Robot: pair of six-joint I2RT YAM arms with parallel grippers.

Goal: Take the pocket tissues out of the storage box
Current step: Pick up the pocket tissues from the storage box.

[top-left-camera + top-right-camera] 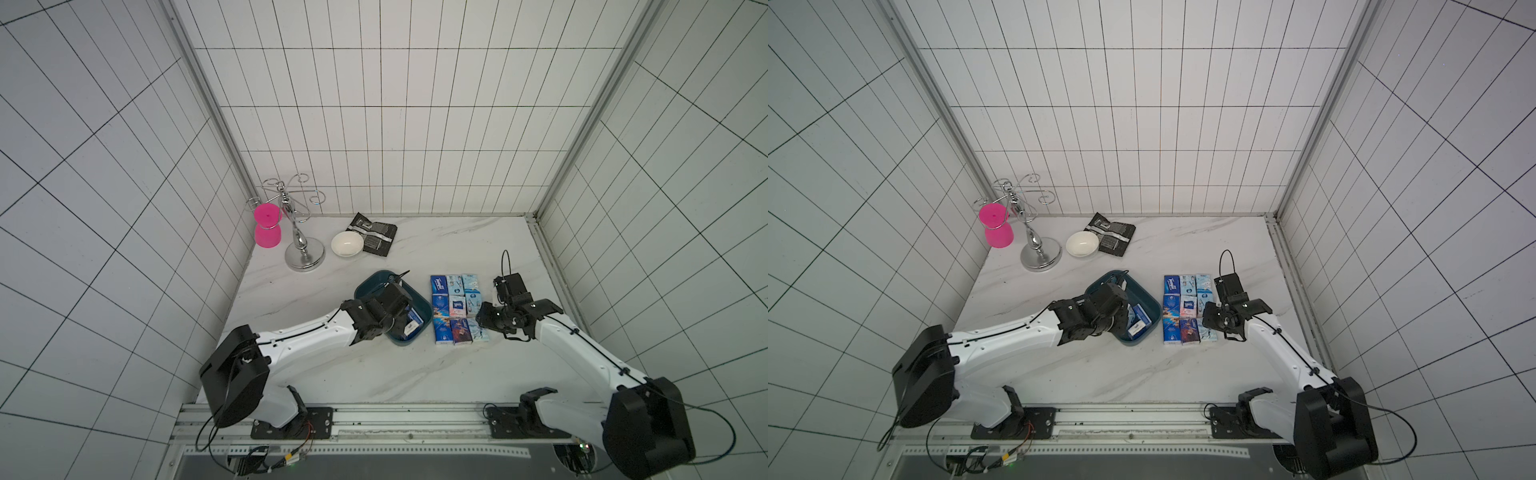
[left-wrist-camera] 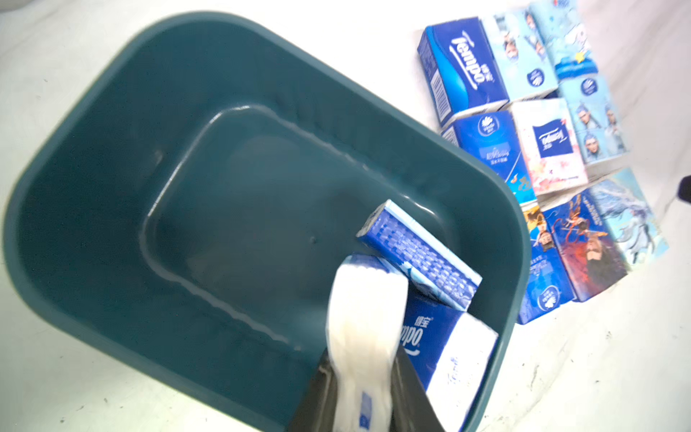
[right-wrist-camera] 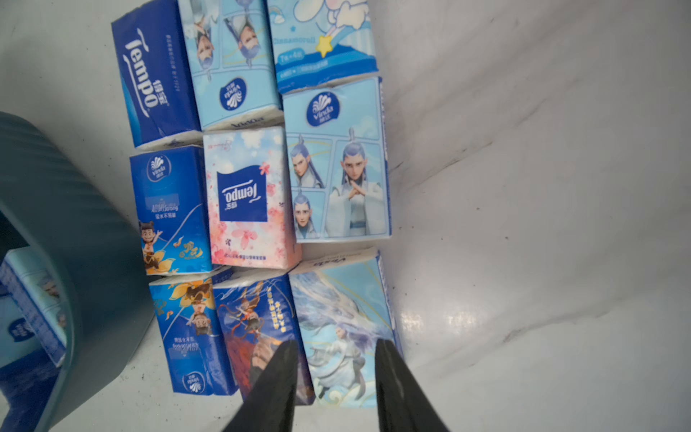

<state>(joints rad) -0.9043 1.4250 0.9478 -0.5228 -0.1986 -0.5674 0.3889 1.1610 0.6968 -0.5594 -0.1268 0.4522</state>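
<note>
The dark teal storage box [image 1: 374,281] [image 1: 1106,277] sits mid-table, its wall [image 2: 93,168] filling the left wrist view. My left gripper [image 2: 362,355] reaches down inside it and is shut on a white pocket tissue packet [image 2: 366,310] held edge-on. Two more packets lie in the box's corner: a dark blue one [image 2: 418,258] and a Tempo one [image 2: 448,348]. Right of the box, several pocket tissues [image 1: 457,307] [image 1: 1188,307] [image 3: 243,194] lie in a tidy grid on the table. My right gripper [image 3: 335,342] [image 1: 484,320] hovers open over the grid's near right light-blue packet [image 3: 344,329].
At the back left stand a chrome wire rack [image 1: 304,257] and a pink cup [image 1: 268,235]. A white bowl [image 1: 346,244] and a black-and-silver pouch [image 1: 376,235] lie beside them. The box's outer wall [image 3: 56,209] is close to the grid's left column.
</note>
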